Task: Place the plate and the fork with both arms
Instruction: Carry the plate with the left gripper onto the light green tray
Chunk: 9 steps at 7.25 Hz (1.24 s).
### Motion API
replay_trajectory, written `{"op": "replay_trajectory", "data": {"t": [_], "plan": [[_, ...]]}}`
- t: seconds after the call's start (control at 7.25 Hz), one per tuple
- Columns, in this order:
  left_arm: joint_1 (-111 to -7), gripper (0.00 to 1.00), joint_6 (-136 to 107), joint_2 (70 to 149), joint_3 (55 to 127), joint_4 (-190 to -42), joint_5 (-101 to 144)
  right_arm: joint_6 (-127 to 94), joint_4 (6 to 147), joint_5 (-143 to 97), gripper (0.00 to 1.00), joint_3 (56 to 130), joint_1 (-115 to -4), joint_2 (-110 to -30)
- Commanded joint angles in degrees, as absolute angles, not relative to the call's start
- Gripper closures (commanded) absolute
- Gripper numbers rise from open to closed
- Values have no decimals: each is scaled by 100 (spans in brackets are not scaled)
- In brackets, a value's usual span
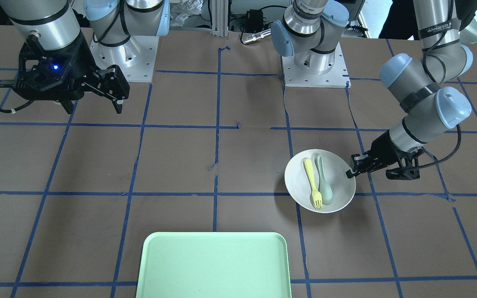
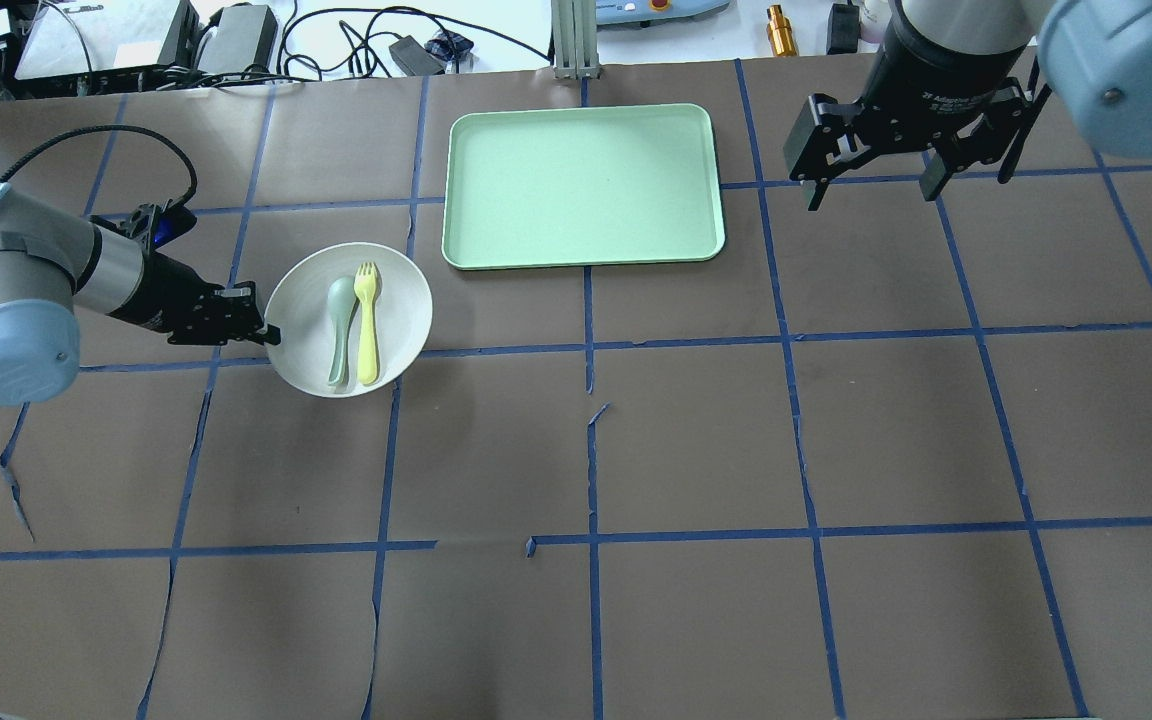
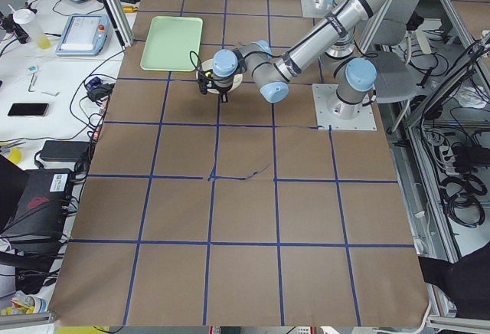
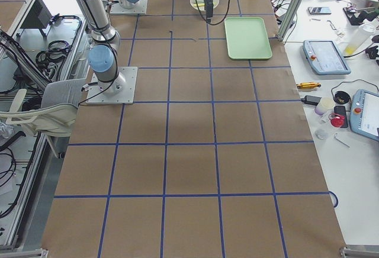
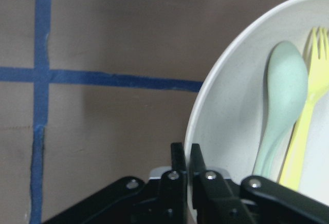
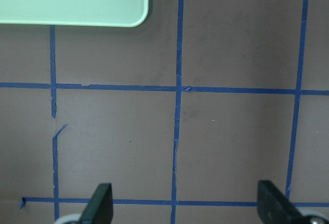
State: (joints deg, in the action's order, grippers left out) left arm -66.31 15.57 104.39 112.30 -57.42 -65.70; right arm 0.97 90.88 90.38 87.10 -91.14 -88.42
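Note:
The round off-white plate [image 2: 386,300] sits left of centre in the overhead view, with the pale-yellow fork [image 2: 367,325] and a grey-green spoon [image 2: 340,330] lying side by side in it. My left gripper [image 2: 264,331] is shut on the plate's rim at its left edge; the left wrist view shows the two fingers [image 5: 178,167] pinching the rim [image 5: 205,106]. In the front-facing view the plate [image 1: 342,182], fork [image 1: 312,183] and left gripper [image 1: 351,171] show at right. My right gripper [image 2: 871,190] hangs open and empty above the table, right of the tray.
A rectangular mint-green tray [image 2: 582,185] lies at the far middle of the table, just right of the plate; its corner shows in the right wrist view [image 6: 77,0]. Blue tape lines grid the brown table. Cables and gear lie beyond the far edge.

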Motion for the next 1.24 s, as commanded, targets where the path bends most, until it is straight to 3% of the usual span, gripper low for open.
{"op": "replay_trajectory", "data": {"t": [0.0, 0.41, 0.55, 0.83, 1.1], "plan": [[-7466, 100, 1101, 11175, 10071, -5835, -6389, 97, 9088, 9035, 0, 8719, -9123, -8842], [-8470, 100, 529, 12783, 7479, -6800, -6969, 97, 9088, 9035, 0, 8719, -9123, -8842], [-8699, 100, 379, 13197, 6966, -6820, -6978, 88, 9088, 9035, 0, 8719, -9123, -8842], [-9042, 100, -147, 13796, 6199, -6820, -6970, 88, 9088, 9035, 0, 8719, -9132, -8842], [-9245, 100, -666, 14131, 5977, -6654, -6970, 88, 9088, 9035, 0, 8719, -9132, -8842]]}}
